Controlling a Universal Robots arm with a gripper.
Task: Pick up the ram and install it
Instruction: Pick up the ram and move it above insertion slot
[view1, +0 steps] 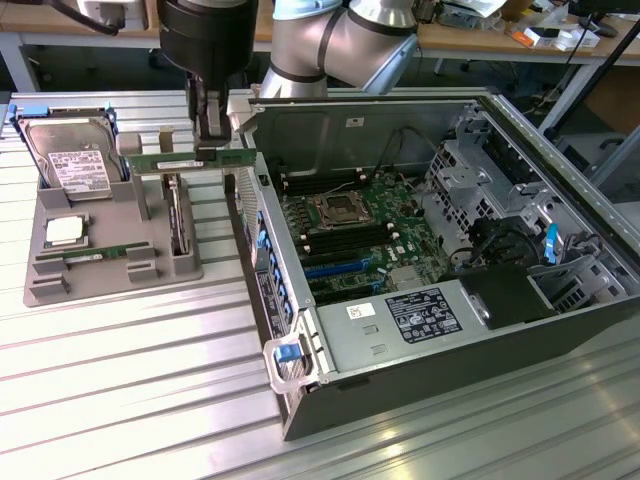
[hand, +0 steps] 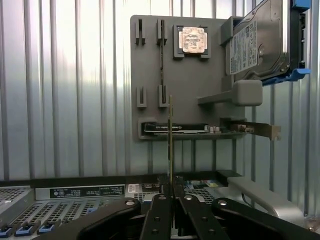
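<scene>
ram is off the tray, held level in the air, long edge horizontal, pinched near its middle by the hand. Fingers pressed together on the stick. Wrist view has it edge-on, rising straight out of the hand. It hangs over the gap between the grey parts tray and the near wall of the open PC case, above the tray's right end in the exterior view. Motherboard lies flat inside the case. In the tray: a second green stick lying in its slot, processor chip, hard drive, larger card on edge. Everything sits on the ribbed metal worktop.
</scene>
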